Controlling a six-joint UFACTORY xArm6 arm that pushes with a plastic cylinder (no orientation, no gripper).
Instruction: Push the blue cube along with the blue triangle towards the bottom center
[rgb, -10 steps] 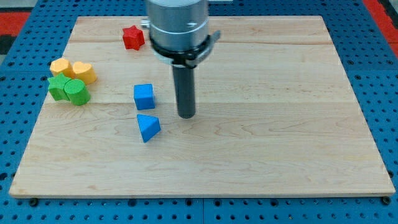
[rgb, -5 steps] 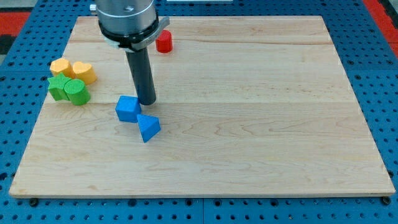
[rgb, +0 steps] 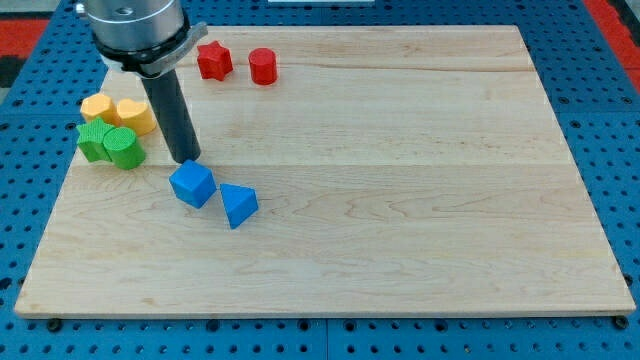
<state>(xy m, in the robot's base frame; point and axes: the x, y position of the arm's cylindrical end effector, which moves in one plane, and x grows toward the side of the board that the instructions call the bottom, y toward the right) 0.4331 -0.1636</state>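
The blue cube (rgb: 192, 184) lies left of the board's middle, turned on a corner. The blue triangle (rgb: 238, 205) lies just to its lower right, touching it or nearly so. My tip (rgb: 187, 158) stands just above the cube's upper edge, at or very close to it. The dark rod rises from the tip to the arm's grey body at the view's top left.
A red star (rgb: 212, 60) and a red cylinder (rgb: 262, 66) sit near the board's top edge. Two orange blocks (rgb: 118, 112) and two green blocks (rgb: 110, 144) cluster at the left edge. The wooden board (rgb: 420, 200) lies on a blue pegboard.
My tip moved left from the cube's right side to above it. The blue cube was pushed left and down and has rotated. The triangle has stayed put.
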